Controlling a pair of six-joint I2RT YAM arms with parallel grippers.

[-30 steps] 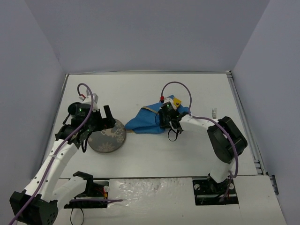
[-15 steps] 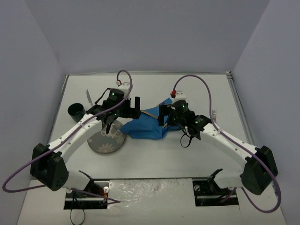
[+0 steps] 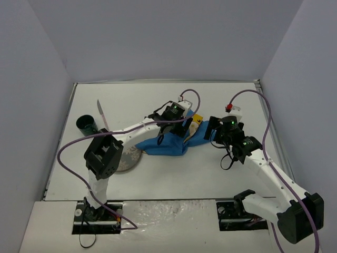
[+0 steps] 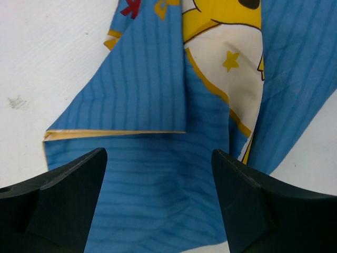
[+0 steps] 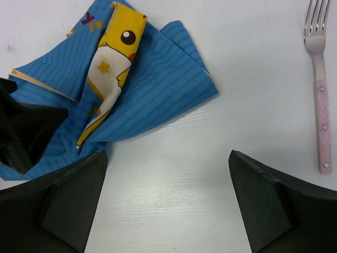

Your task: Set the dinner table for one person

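A crumpled blue cartoon-print placemat point(image 3: 166, 143) lies mid-way across the white dinner table point(image 3: 174, 176). My left gripper point(image 3: 185, 128) has reached across and hovers just over the cloth; in the left wrist view its jaws point(image 4: 158, 179) stand apart, with blue fabric point(image 4: 152, 95) lying below and between them. To the right of the cloth, my right gripper point(image 3: 212, 129) is open over bare tabletop point(image 5: 168, 179), nothing between its fingers. The placemat point(image 5: 158, 84) lies up and left of it. A pink-handled fork point(image 5: 319, 100) lies to the right.
A patterned grey plate point(image 3: 132, 154) sits left of the cloth, partly under my left arm. A dark green cup point(image 3: 86, 124) and a knife point(image 3: 100, 112) are at the far left. Walls enclose the table on three sides.
My left arm swung right from the plate to over the cloth, its jaws narrowing slightly. My right gripper let go of the cloth, opened and drew back to the right.
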